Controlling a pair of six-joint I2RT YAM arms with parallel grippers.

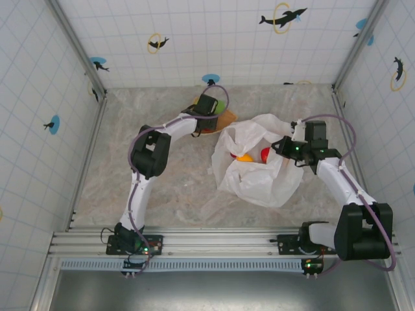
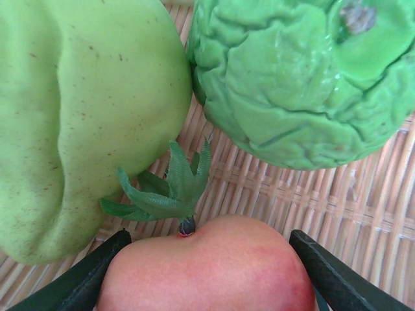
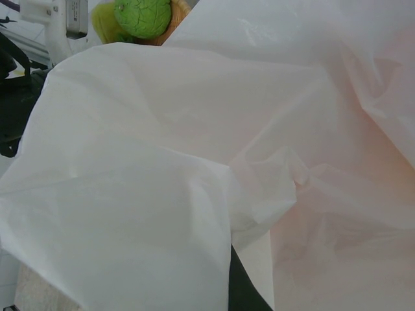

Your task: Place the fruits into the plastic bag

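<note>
In the left wrist view my left gripper (image 2: 211, 238) has its two dark fingers against both sides of a pinkish-red fruit (image 2: 207, 275) with a green leafy stem. That fruit lies on the woven plate (image 2: 311, 194) beside a pale yellow-green fruit (image 2: 78, 116) and a bumpy green fruit (image 2: 305, 78). From above, the left gripper (image 1: 206, 113) is over the plate (image 1: 228, 118) at the back. The white plastic bag (image 1: 259, 175) lies mid-table with an orange fruit (image 1: 245, 157) and a red fruit (image 1: 265, 154) inside. My right gripper (image 1: 286, 148) is shut on the bag's right edge; its film (image 3: 162, 162) drapes over a dark finger (image 3: 245, 291).
The bumpy green fruit (image 3: 142, 16) and part of the left arm show beyond the bag in the right wrist view. Tiled walls enclose the marbled table (image 1: 162, 188) on three sides. Bare table lies left of the bag and in front of it.
</note>
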